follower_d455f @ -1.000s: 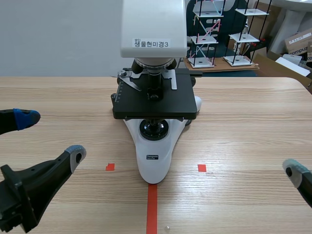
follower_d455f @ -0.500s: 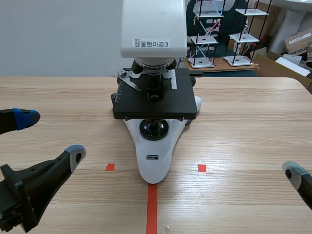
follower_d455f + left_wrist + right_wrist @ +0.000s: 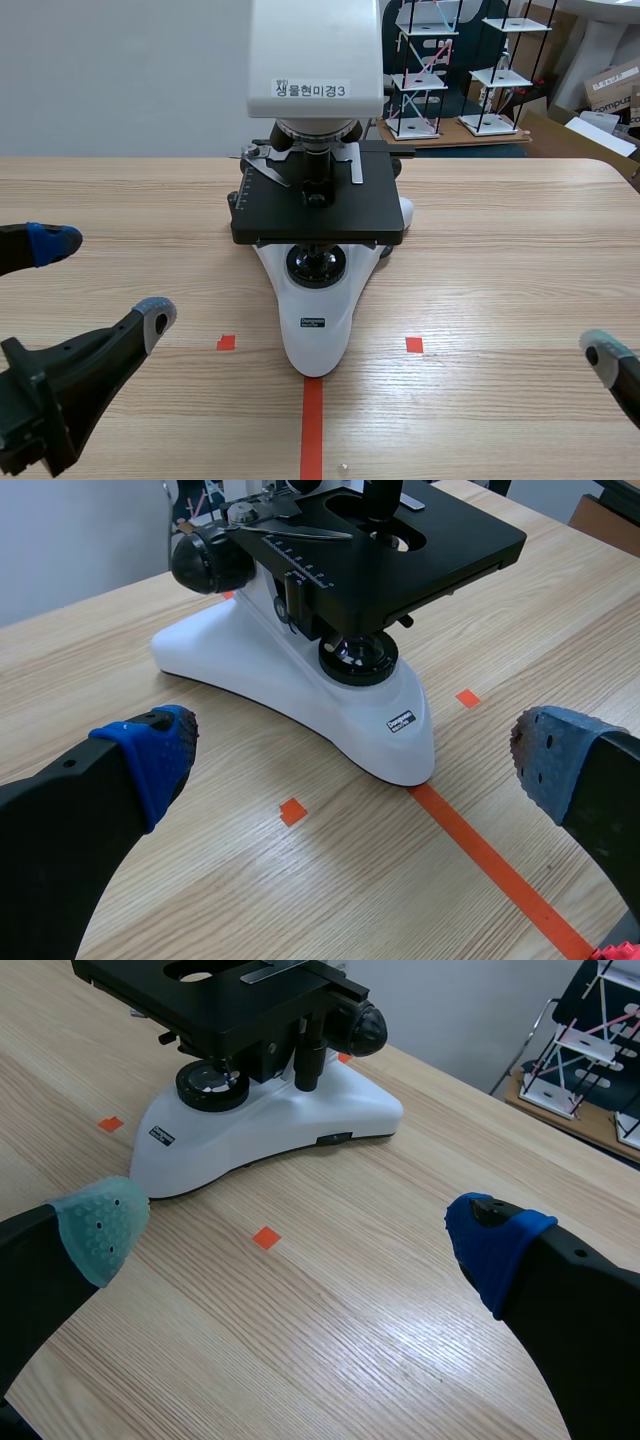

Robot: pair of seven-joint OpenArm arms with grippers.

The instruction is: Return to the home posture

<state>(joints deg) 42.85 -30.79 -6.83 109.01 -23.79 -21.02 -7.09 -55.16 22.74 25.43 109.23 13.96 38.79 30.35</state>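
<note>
Nothing has visibly moved: both arms stay low along the table's (image 3: 500, 230) near edge. The left tool (image 3: 357, 755) gapes wide, holding nothing, by the near left corner. The right tool (image 3: 295, 1232), equally wide and empty, sits by the near right corner. The white-and-black microscope (image 3: 316, 300) stands mid-table, clear of both.

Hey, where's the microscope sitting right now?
In the scene view the microscope stands centred, untouched, between the open left gripper and open right gripper, its white base tip meeting the orange-red tape line.
</note>
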